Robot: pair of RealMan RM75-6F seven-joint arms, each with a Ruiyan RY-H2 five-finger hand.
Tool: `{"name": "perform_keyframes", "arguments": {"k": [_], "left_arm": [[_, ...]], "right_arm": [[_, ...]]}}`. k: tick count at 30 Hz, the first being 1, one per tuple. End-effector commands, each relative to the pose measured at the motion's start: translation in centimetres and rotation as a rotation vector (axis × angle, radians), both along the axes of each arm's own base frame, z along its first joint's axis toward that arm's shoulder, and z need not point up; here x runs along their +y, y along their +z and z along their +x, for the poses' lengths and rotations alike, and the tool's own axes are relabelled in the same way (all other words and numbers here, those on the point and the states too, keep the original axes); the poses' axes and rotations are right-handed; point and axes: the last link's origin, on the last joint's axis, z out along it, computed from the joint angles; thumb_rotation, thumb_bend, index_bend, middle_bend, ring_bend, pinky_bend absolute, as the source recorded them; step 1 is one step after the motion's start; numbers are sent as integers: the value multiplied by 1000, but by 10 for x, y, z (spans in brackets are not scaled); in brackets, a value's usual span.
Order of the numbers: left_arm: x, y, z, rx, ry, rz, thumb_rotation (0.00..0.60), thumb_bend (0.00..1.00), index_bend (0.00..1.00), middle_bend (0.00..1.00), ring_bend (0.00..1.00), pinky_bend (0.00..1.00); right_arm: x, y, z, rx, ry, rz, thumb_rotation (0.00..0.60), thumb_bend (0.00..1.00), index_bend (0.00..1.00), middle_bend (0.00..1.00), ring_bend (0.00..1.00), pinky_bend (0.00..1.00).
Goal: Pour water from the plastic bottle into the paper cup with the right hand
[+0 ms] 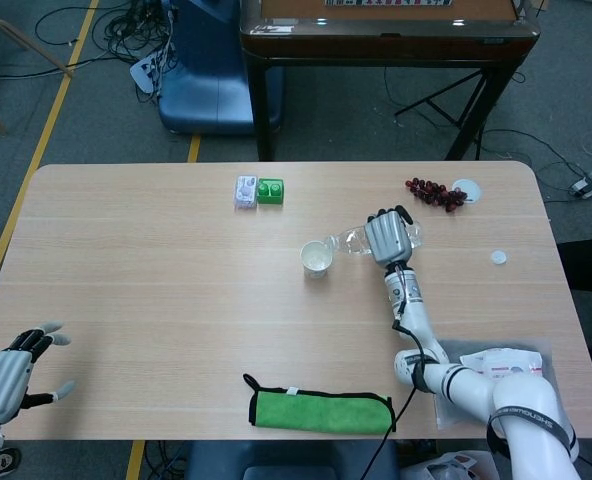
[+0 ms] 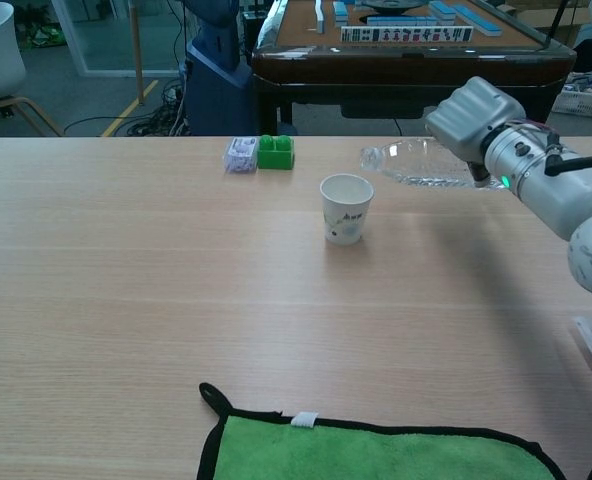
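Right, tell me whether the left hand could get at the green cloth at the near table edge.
Probably yes: the left hand is open and holds nothing, and bare table lies between it and the green cloth.

Grey floor (image 1: 96,100) with yellow tape line (image 1: 38,150) and tangled cables (image 1: 86,25); beyond the light wooden table (image 1: 156,300), a dark mahjong table (image 2: 406,45) and blue chair (image 1: 204,80).

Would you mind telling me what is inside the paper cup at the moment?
In the head view, the paper cup shows only a pale interior; any water cannot be made out. In the chest view its wall hides the inside. The plastic bottle in the right hand stays clear of it.
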Motion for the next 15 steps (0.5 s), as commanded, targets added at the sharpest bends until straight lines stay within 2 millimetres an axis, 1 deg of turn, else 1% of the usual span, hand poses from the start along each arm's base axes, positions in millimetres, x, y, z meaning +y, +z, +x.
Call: {"name": "perform_keyframes", "arguments": {"k": [1,8,15], "left_arm": [[0,0,0,1,0,-1,600,105,355,209,239,526],[0,-2,-1,6,2,-6,600,105,355,209,239,526],[1,-5,-2,15,7,-13,600,105,355,209,239,526]], "right_arm": [[2,-1,-7,-63,-17,9,600,163,575,635,539,556],[6,3,-18,-302,-45,31,600,162,574,635,539,556],[18,13,-32,-537,0,58,600,162,575,635,539,556]]}}
